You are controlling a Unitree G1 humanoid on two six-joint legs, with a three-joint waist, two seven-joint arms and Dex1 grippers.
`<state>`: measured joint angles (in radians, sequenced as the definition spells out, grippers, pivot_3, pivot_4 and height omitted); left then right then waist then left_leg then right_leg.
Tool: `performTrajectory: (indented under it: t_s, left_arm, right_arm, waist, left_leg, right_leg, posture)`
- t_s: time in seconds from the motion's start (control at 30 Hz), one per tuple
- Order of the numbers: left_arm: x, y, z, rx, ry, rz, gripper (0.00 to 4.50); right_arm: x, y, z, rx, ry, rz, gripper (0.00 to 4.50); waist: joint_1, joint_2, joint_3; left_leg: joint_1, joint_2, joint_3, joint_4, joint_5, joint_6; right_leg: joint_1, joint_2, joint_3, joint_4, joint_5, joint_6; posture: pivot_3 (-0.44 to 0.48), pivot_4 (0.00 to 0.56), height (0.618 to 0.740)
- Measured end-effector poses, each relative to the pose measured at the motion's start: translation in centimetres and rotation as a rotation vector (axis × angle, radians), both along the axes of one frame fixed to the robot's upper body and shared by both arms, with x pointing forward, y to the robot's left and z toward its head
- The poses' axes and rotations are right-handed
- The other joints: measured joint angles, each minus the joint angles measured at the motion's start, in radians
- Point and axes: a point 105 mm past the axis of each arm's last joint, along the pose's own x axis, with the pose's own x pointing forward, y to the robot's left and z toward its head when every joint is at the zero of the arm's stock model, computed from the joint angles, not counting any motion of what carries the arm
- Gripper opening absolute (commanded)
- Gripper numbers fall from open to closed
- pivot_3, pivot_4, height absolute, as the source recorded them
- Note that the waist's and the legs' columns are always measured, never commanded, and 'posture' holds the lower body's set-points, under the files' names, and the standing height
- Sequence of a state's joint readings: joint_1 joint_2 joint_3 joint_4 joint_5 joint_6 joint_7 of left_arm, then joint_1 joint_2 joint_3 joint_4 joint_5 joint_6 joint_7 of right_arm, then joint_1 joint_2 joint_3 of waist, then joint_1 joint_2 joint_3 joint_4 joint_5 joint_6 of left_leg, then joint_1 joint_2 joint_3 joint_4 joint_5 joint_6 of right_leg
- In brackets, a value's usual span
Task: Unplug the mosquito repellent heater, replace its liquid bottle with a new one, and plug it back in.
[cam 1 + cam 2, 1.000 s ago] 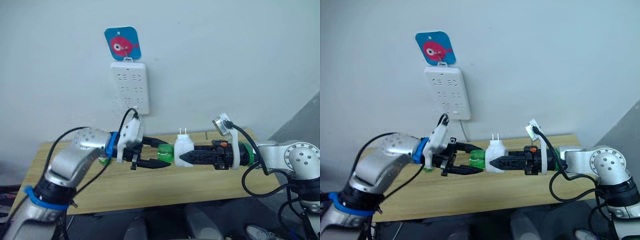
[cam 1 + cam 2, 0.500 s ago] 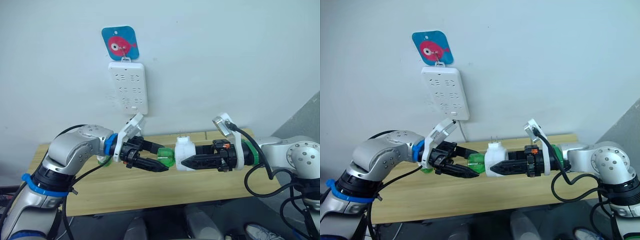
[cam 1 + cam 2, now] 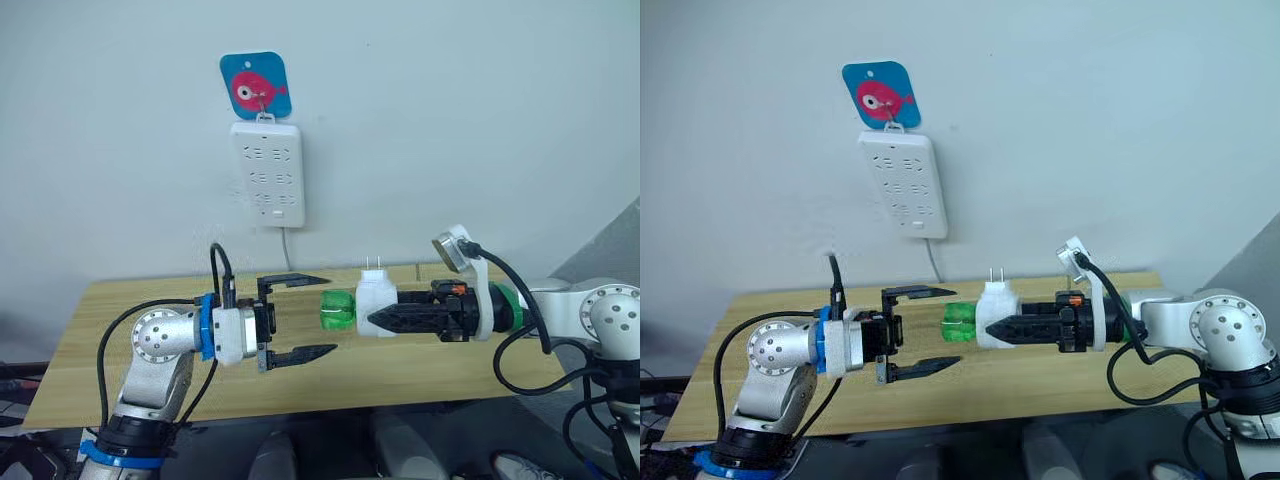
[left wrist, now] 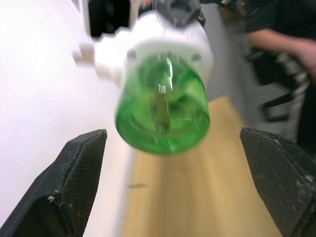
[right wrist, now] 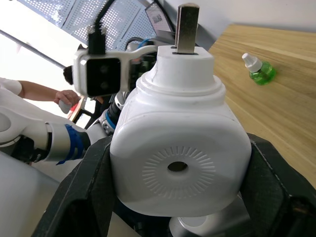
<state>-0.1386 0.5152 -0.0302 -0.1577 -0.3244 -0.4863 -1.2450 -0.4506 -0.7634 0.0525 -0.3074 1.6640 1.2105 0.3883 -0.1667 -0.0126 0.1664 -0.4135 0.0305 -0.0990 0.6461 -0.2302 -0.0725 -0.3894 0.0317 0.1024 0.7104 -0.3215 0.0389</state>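
Note:
My right gripper (image 3: 374,319) is shut on the white mosquito repellent heater (image 3: 376,299), held above the table with its two prongs (image 5: 186,21) pointing toward the wall. A green liquid bottle (image 3: 337,310) sticks out of the heater toward the left. My left gripper (image 3: 300,315) stands wide open just left of that bottle, apart from it, with one finger above and one below. In the left wrist view the bottle's round base (image 4: 163,111) faces me between the open fingers (image 4: 74,187). Another small green bottle (image 5: 258,69) with a white cap stands on the table.
A long white power strip (image 3: 267,185) hangs on the wall under a blue fish hook (image 3: 255,88), its cord dropping behind the wooden table (image 3: 420,370). A person's arm (image 4: 276,39) shows beyond the table.
My left gripper has come off the green bottle, opened wide and drawn back to the left, with its arm lowered. The right gripper still holds the heater in about the same place.

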Motion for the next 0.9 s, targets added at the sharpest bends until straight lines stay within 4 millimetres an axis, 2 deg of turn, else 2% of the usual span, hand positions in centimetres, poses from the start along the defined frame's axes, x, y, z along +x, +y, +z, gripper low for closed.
performTrajectory:
  t_s: [0.17,0.3,0.43,0.57,0.6,0.67,0.77,0.83,0.9]
  left_arm:
    - [0.7,-0.4,0.8,-0.005,-0.135,0.046,4.50]
    - [0.8,-0.8,0.3,0.006,-0.139,0.038,4.50]
    - [0.7,-1.3,0.3,0.023,-0.142,0.008,3.66]
    - [0.5,-1.3,0.3,0.027,-0.125,-0.007,2.34]
    - [0.5,-1.3,0.3,0.029,-0.121,-0.009,2.19]
    - [0.5,-1.2,0.4,0.029,-0.107,-0.013,2.20]
    - [0.4,-1.1,0.6,0.049,-0.027,-0.035,2.20]
    - [0.1,-0.9,0.8,0.083,0.114,-0.063,2.20]
    - [0.2,-0.8,0.9,0.121,0.374,-0.068,2.20]
  right_arm:
    - [0.1,0.1,-0.1,-0.006,0.000,-0.012,3.01]
    - [0.1,0.1,-0.1,-0.001,0.001,-0.011,3.01]
    - [0.1,0.2,-0.1,0.001,0.002,-0.010,3.01]
    - [0.1,0.2,-0.2,-0.002,0.004,-0.008,3.01]
    - [0.1,0.2,-0.2,-0.002,0.005,-0.007,3.01]
    - [0.1,0.2,-0.2,-0.001,0.004,-0.007,3.01]
    - [0.0,0.3,-0.1,0.002,0.003,0.000,3.01]
    - [-0.3,0.5,-0.2,0.000,0.003,0.017,3.01]
    - [-0.4,0.5,-0.3,-0.011,-0.012,0.026,3.01]
  waist:
    - [0.000,0.000,0.000]
    - [-0.002,0.000,0.000]
    - [-0.002,0.000,0.000]
    - [-0.003,0.000,0.000]
    - [-0.003,0.000,0.000]
    - [-0.003,0.000,0.000]
    - [-0.003,0.000,0.000]
    - [-0.005,0.000,0.000]
    - [-0.006,-0.001,0.001]
  left_leg:
    - [0.000,0.000,0.000,0.000,0.000,0.000]
    - [0.000,0.000,-0.001,-0.001,0.000,0.000]
    - [0.000,0.000,-0.001,0.000,0.000,0.000]
    - [0.000,0.000,-0.001,0.000,0.000,0.000]
    - [0.000,0.000,-0.001,0.000,0.000,0.000]
    - [0.000,0.000,-0.001,0.000,0.000,0.000]
    - [0.000,0.000,-0.001,-0.001,0.000,0.000]
    - [0.000,0.000,-0.002,-0.001,0.000,0.000]
    - [0.000,0.000,-0.003,-0.001,0.000,0.000]
  right_leg:
    - [0.000,0.000,0.000,0.000,0.000,0.000]
    - [0.000,0.000,-0.001,0.000,0.000,0.000]
    - [0.000,0.000,-0.001,0.000,0.000,0.000]
    - [0.000,0.000,-0.001,0.000,0.000,0.000]
    - [0.000,0.000,-0.001,0.000,0.000,0.000]
    - [0.000,0.000,-0.001,0.000,0.000,0.000]
    - [0.000,0.000,-0.001,0.001,0.000,0.000]
    - [0.000,0.000,-0.002,0.001,0.000,0.000]
    - [0.000,0.001,-0.003,0.001,0.000,0.000]
  posture:
    - [-0.197,0.132,0.710]
    - [-0.197,0.132,0.710]
    - [-0.198,0.128,0.710]
    - [-0.200,0.125,0.710]
    - [-0.200,0.125,0.710]
    - [-0.200,0.125,0.710]
    - [-0.200,0.125,0.710]
    - [-0.188,0.128,0.710]
    - [-0.184,0.128,0.710]
